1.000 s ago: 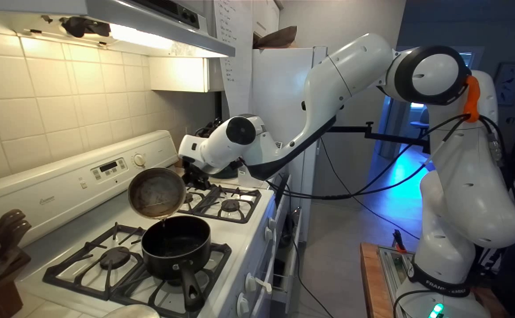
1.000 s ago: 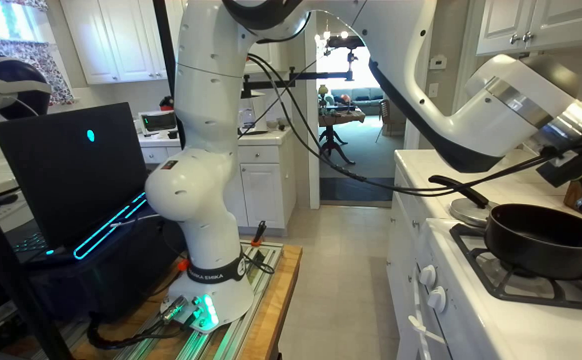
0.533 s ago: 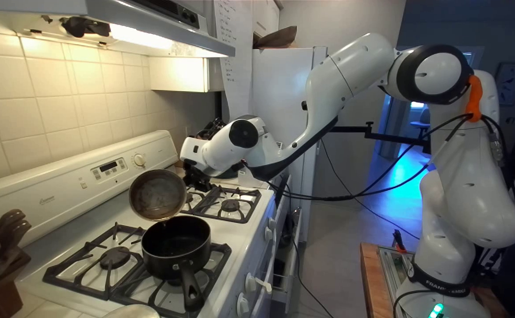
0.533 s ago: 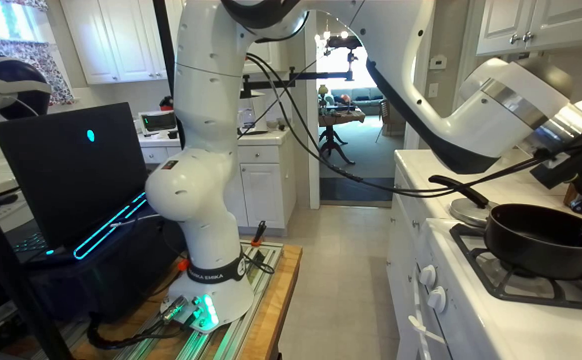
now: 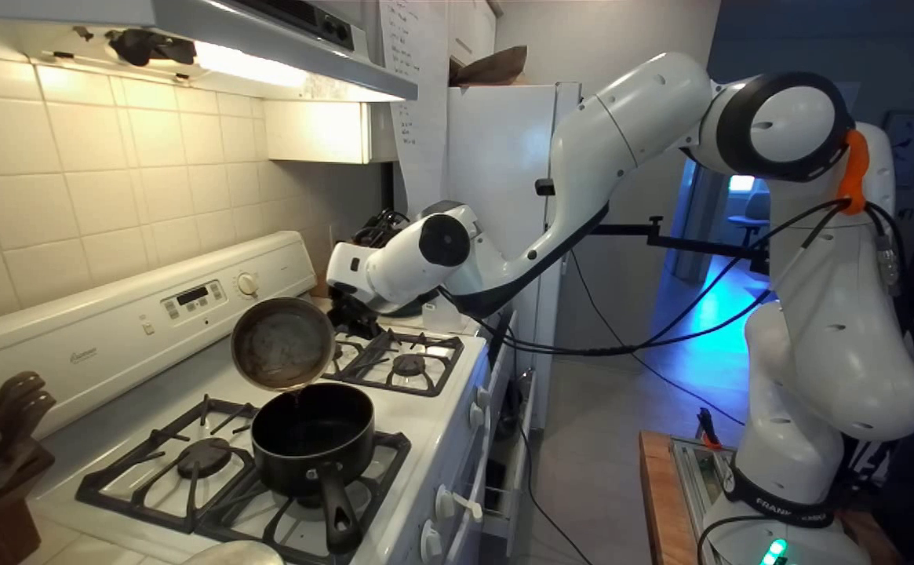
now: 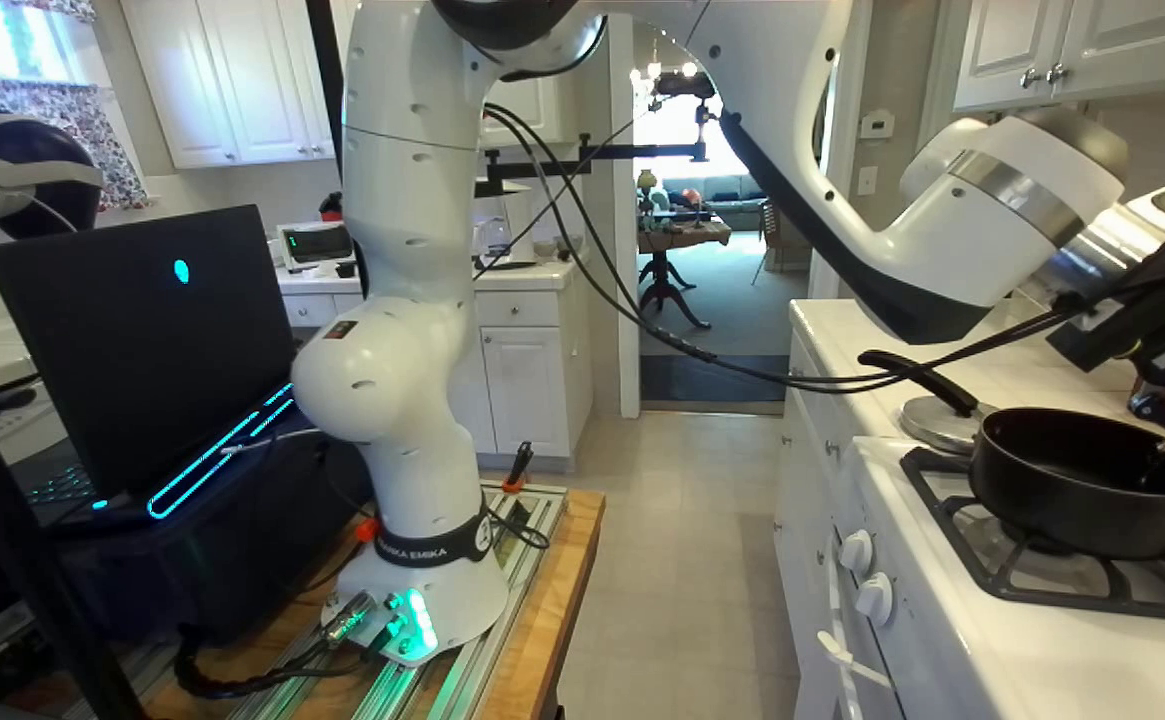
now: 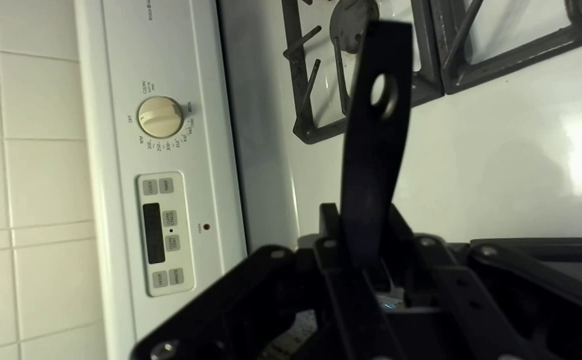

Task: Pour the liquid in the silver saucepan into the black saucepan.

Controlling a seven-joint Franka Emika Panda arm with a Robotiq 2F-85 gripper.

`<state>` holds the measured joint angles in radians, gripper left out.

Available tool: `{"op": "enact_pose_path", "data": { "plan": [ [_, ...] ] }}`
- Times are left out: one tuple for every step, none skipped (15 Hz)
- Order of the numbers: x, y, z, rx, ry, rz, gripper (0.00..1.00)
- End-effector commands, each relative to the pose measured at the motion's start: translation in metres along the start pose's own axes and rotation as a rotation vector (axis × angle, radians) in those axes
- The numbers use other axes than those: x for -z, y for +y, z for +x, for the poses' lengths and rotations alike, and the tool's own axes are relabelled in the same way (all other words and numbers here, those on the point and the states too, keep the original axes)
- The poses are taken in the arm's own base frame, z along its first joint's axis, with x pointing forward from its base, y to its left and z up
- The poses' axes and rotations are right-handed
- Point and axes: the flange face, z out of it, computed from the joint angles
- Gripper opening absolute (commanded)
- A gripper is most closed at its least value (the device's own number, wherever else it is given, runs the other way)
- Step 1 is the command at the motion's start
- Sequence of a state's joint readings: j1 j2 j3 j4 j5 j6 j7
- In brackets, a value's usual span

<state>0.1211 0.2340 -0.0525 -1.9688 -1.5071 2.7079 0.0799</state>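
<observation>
Tipped on its side, the silver pan (image 5: 282,343) hangs at 11 o'clock from the black pan (image 5: 307,471) in an exterior view, its lower lip just above the larger pan's mouth; whether the rims touch cannot be told. In an exterior view, all but a sliver of it is cut off at 3 o'clock, where a thin streak (image 6: 1149,464), hard to make out, shows against the black pan. The gripper (image 7: 363,222) is clamped on the silver pan's dark handle (image 7: 370,150), holed tip toward 12 o'clock in the wrist view, the pan end hidden. The black pan rests on the stove (image 5: 417,414), its long handle (image 5: 339,510) toward 5 o'clock in an exterior view, where a knife block (image 5: 5,510) at 8 o'clock and a round metal object (image 5: 237,554) at 6 are cut off. The arm (image 5: 590,157) stands at 3 o'clock.
</observation>
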Motion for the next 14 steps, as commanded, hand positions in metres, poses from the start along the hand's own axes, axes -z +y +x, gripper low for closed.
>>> {"op": "enact_pose_path", "data": {
  "plan": [
    [0.0169,0.0008,-0.0076,-0.007,-0.009,-0.046,0.06],
    [0.0178,0.0014,-0.0085,-0.011,-0.01,-0.054,0.06],
    [0.0186,0.0016,-0.0092,-0.013,-0.011,-0.065,0.06],
    [0.0193,0.001,-0.0097,-0.015,-0.012,-0.071,0.06],
    [0.0198,0.0014,-0.0101,-0.018,-0.012,-0.081,0.06],
    [0.0204,0.0016,-0.0104,-0.019,-0.012,-0.09,0.06],
    [0.0209,0.0017,-0.0107,-0.02,-0.013,-0.097,0.06],
    [0.0214,0.0019,-0.011,-0.019,-0.013,-0.104,0.06],
    [0.0219,0.0018,-0.0113,-0.021,-0.013,-0.11,0.06],
    [0.0222,0.0018,-0.0114,-0.02,-0.013,-0.115,0.06],
    [0.0224,0.0015,-0.0116,-0.018,-0.013,-0.12,0.06],
    [0.0224,0.0011,-0.0117,-0.017,-0.012,-0.123,0.06],
    [0.0222,0.0006,-0.0118,-0.017,-0.012,-0.125,0.06],
    [0.022,0.0002,-0.0118,-0.016,-0.012,-0.125,0.06]
  ]
}}
